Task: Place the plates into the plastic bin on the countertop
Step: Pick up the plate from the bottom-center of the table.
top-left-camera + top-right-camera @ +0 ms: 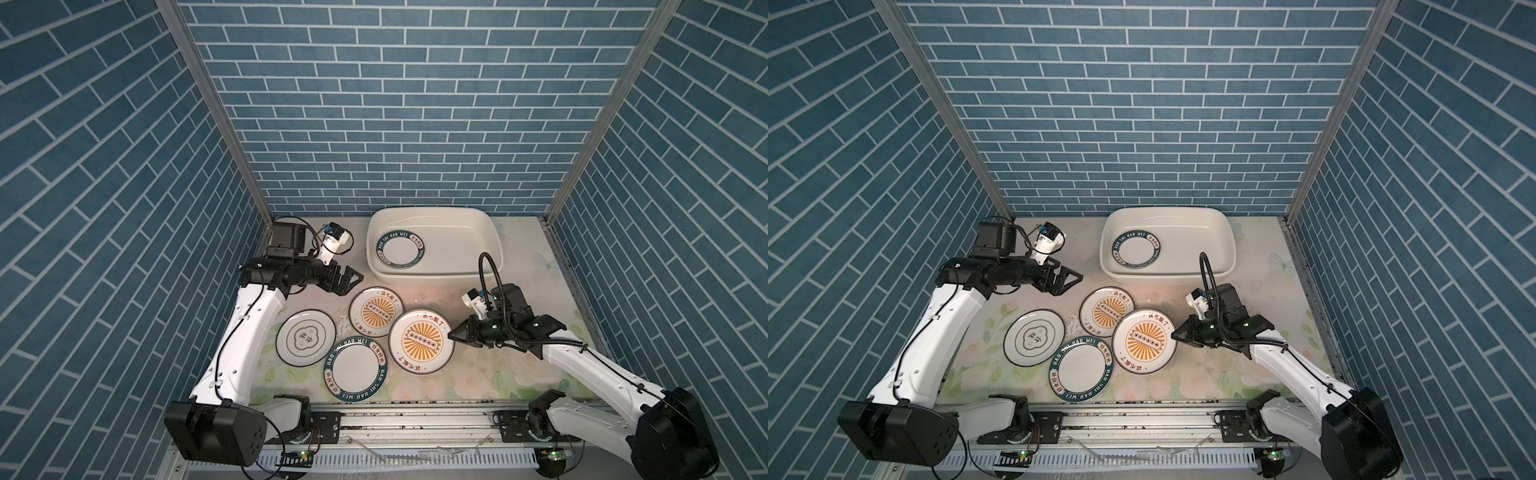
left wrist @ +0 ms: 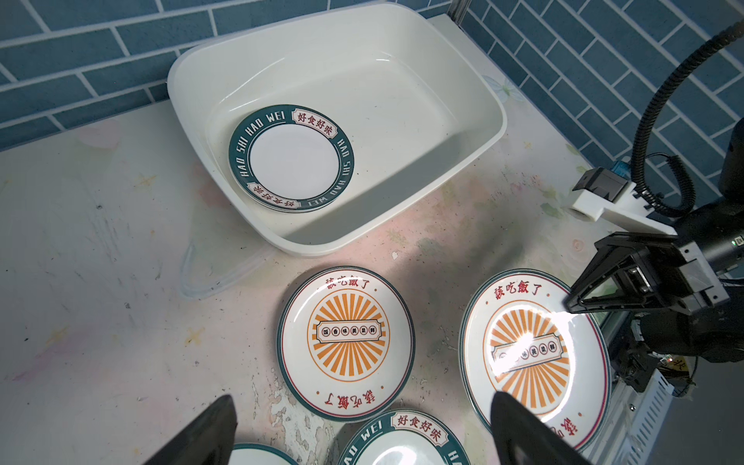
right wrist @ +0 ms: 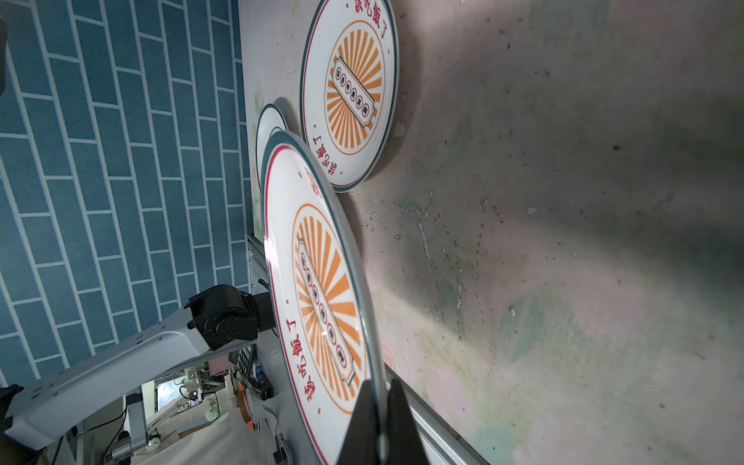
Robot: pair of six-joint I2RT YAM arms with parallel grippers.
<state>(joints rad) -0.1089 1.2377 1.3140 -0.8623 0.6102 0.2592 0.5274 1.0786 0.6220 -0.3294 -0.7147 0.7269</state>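
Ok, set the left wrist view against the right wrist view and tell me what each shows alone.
Left wrist only: the plastic bin with a teal-lettered plate inside. Right wrist only: the left arm, its white link. Both: the right gripper shut on the rim of the held sunburst plate, the second sunburst plate lying flat, and the countertop.

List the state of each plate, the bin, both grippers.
Bin: upright, lettered plate inside.
Cloud plate: flat on counter.
Loose lettered plate: flat on counter.
Far sunburst plate: flat on counter.
Near sunburst plate: gripped at rim.
Right gripper: shut on it.
Left gripper: open, empty.
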